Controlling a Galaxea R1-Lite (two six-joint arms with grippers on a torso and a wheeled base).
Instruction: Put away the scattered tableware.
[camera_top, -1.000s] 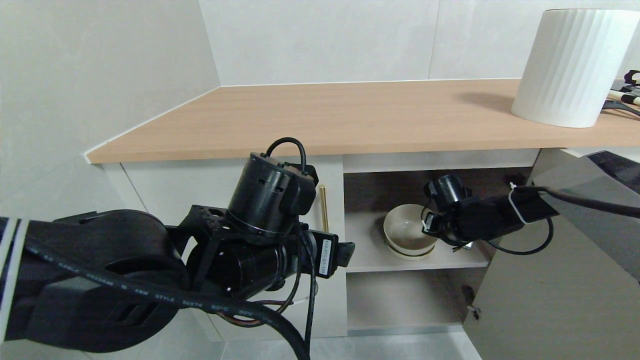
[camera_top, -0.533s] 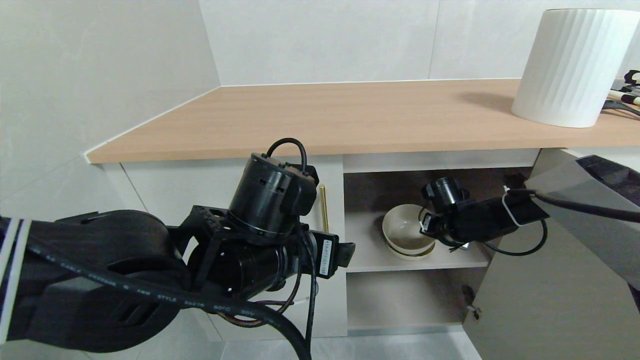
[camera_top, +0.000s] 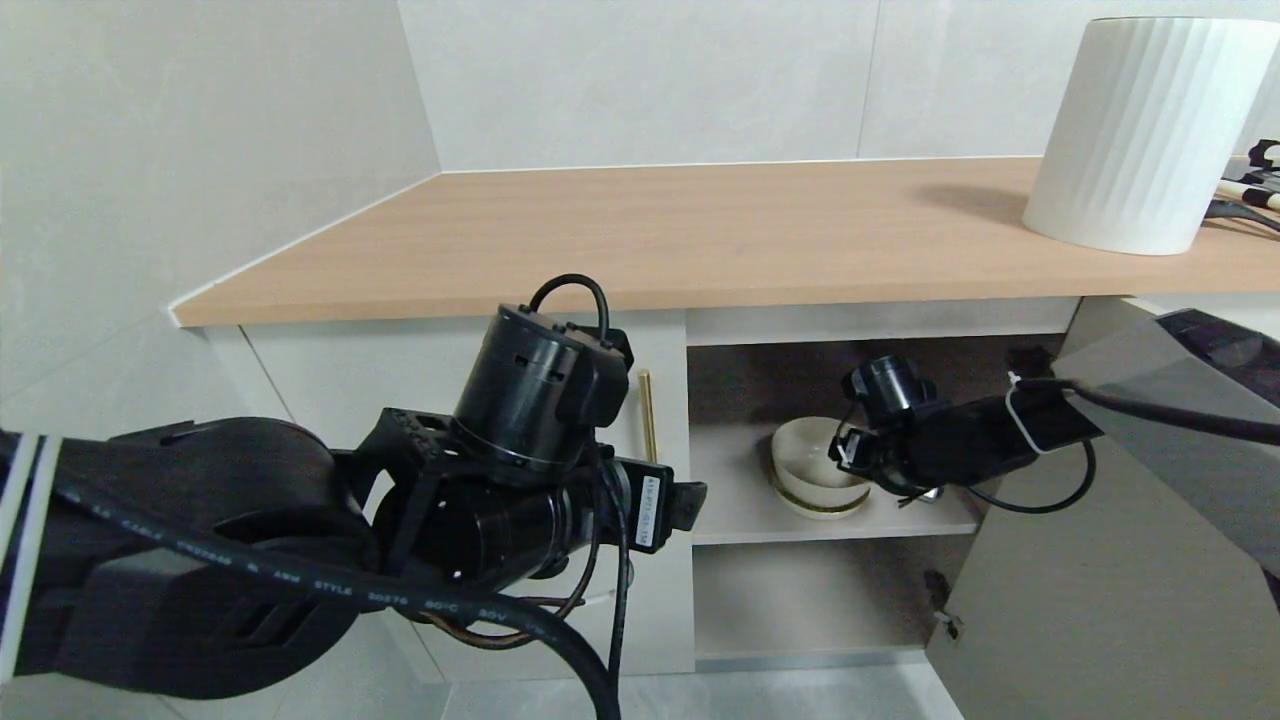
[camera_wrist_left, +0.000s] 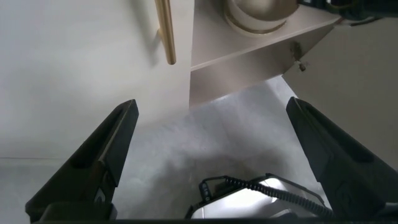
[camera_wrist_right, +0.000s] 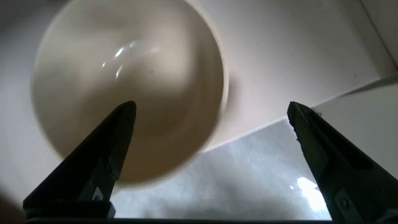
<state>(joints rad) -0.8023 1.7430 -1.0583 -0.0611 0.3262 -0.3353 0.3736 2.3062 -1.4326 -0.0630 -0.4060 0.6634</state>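
Since the right gripper (camera_wrist_right: 209, 111) now has its fingers spread wide with nothing between them, I judge the bowl (camera_top: 808, 462) is released. It sits just ahead of the fingertips on the cabinet shelf (camera_top: 730, 505), touching neither finger. A second ago the bowl leaned with its mouth tipped outward; now it sits flatter, seemingly nested in a gold-banded dish (camera_top: 815, 503) under it, though I can't tell for sure. The right gripper has edged slightly nearer the bowl over that second. So this piece looks put away; backing the arm out without clipping the open door (camera_top: 1100, 560) would be next. The left gripper (camera_wrist_left: 211, 104) hangs with fingers apart and empty, the brass handle (camera_wrist_left: 165, 31) well ahead of it, barely shifted.
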